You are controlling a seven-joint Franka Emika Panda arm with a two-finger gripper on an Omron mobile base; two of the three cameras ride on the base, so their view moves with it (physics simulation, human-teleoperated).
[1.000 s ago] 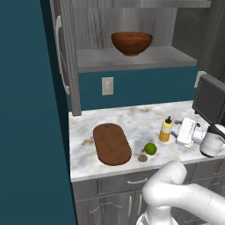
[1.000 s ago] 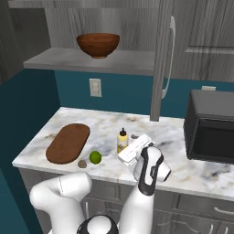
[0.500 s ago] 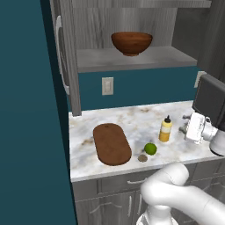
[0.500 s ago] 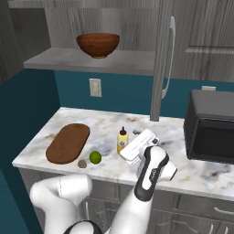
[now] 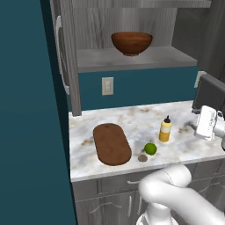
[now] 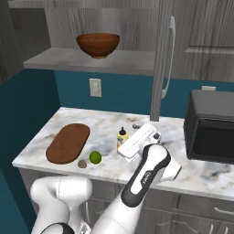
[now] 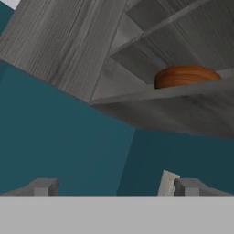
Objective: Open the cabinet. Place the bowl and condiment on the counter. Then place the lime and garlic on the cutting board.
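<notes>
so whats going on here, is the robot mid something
The cabinet is already open and the condiment stands on the counter. The bowl is on the cabinet shelf, not yet brought down. The gripper is open, holds nothing, and points up toward the shelf and bowl. The lime and garlic lie on the counter beside the cutting board, not on it.

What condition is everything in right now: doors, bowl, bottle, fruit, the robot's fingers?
Cabinet: doors open.
Bowl: upright on the cabinet shelf.
Condiment: upright on the counter, cap on.
Lime: on the counter, beside the cutting board.
Garlic: on the counter, off the board.
Fingers: spread open, holding nothing.
Microwave: door shut.
</notes>
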